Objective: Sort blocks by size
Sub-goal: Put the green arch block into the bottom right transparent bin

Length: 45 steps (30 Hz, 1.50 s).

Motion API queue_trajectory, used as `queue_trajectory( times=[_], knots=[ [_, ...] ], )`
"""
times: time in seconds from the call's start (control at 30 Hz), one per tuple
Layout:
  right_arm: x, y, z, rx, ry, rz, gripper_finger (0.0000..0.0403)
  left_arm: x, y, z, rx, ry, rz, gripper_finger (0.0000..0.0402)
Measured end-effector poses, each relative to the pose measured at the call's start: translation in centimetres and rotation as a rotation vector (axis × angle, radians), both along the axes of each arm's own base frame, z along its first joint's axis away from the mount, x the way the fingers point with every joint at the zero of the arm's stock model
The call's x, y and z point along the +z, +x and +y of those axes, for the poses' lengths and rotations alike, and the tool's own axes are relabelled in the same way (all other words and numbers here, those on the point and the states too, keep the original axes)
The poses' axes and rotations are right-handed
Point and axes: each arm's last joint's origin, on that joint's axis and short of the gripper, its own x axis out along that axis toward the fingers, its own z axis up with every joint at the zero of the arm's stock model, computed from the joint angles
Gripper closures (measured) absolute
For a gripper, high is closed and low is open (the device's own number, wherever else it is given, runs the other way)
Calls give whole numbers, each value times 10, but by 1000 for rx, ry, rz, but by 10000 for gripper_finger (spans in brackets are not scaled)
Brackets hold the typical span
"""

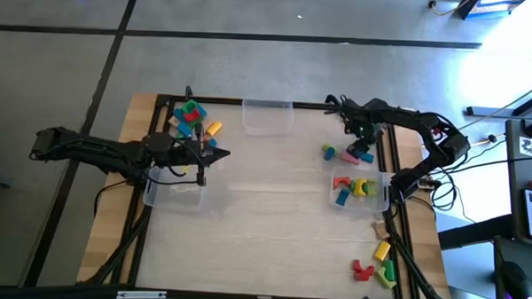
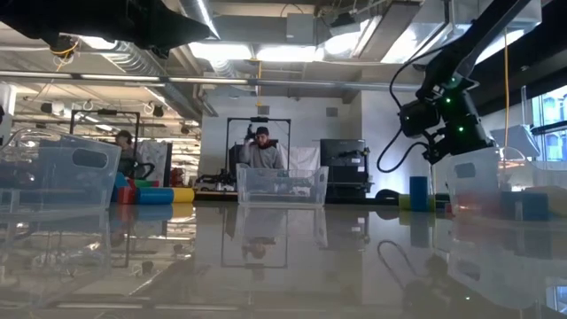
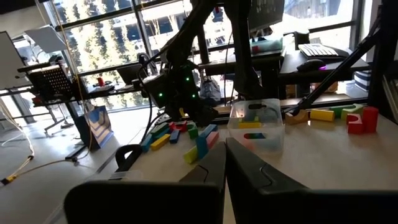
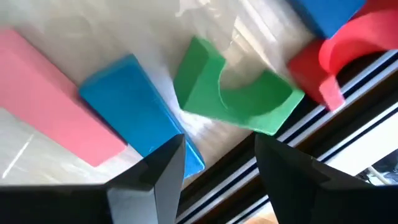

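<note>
My right gripper [image 1: 362, 140] hangs open over a loose group of blocks [image 1: 347, 153] at the table's far right. Its wrist view shows the fingers [image 4: 217, 162] just above a green arch block [image 4: 233, 93], beside a blue bar [image 4: 140, 115], a pink bar [image 4: 56, 106] and a red arch [image 4: 336, 62], all lying on the table. My left gripper [image 1: 201, 162] is shut and empty, by the left clear bin [image 1: 176, 192], near a pile of blocks [image 1: 193, 122] at the far left. Its shut fingers show in the left wrist view [image 3: 225, 163].
A clear bin [image 1: 363, 189] on the right holds a few blocks. Another clear bin [image 1: 268, 116] stands at the far middle. More blocks [image 1: 375, 263] lie at the near right corner. A black frame rail [image 1: 391, 163] runs beside the right blocks. A person [image 2: 262, 149] stands beyond the table.
</note>
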Motion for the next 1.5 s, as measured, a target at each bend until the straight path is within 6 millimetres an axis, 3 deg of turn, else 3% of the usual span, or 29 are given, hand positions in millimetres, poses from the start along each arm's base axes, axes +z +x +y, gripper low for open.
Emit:
queue_trajectory(
  times=[0.33,0.7,0.83,1.1,1.27,1.5],
  knots=[
    [0,5,-7,70,-66,-28,208,0,0,0,0,-3,1,398],
    [-21,10,-13,115,10,-6,210,-1,0,0,0,-7,10,398],
    [-25,11,-13,115,22,3,243,-1,0,0,0,-7,9,398],
    [-25,10,-12,123,49,-3,346,-1,0,0,0,-5,9,398],
    [-17,9,-9,117,46,-42,359,-1,0,0,-2,-7,9,398],
    [20,3,4,127,-67,-107,355,0,0,0,-2,-15,-2,398]
  ],
)
